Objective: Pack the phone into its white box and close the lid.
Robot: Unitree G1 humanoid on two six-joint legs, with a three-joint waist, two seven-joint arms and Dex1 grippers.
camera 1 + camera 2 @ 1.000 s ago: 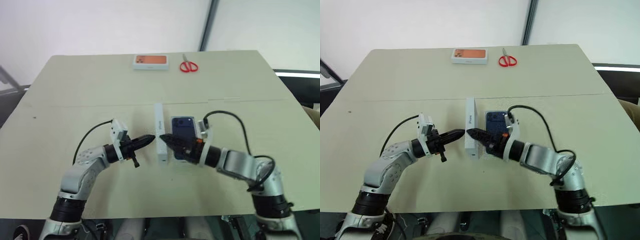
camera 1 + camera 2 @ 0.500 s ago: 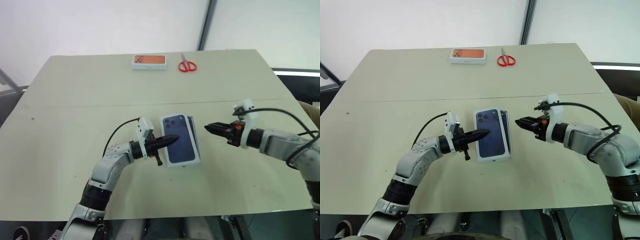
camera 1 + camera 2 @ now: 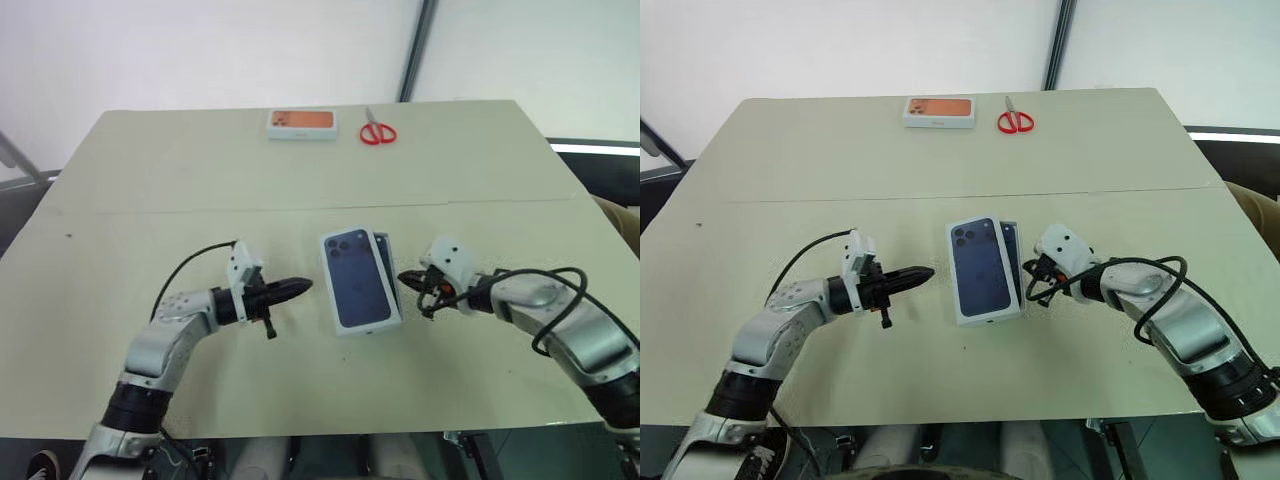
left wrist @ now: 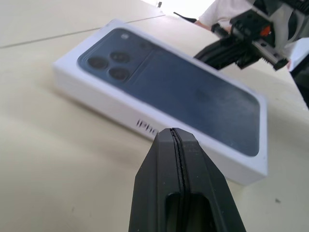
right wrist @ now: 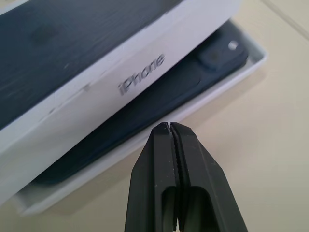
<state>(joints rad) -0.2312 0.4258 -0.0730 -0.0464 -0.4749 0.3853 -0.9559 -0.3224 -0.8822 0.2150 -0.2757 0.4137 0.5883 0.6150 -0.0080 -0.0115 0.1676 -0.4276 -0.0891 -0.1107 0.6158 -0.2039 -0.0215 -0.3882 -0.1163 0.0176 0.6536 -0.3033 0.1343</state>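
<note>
The lid [image 3: 355, 281], white with a dark blue phone picture on top, lies askew over the white box [image 5: 240, 66], not seated. A strip of the navy phone [image 5: 159, 92] shows in the box along the lid's right side. My left gripper [image 3: 303, 286] is shut and empty, a short way left of the lid and pointing at its side wall [image 4: 145, 126]. At the box's right rim, my right gripper [image 3: 405, 278] is also shut and empty, its tip [image 5: 168, 126] close to the rim.
A white box with an orange picture [image 3: 301, 123] and red scissors [image 3: 377, 132] lie at the table's far edge. A seam crosses the table [image 3: 150, 210] behind the work area.
The lid, standing on edge between both grippers a second ago, now lies flat over the box. The right gripper has shut, rolled and moved to the box's right side. The left gripper drew back left.
</note>
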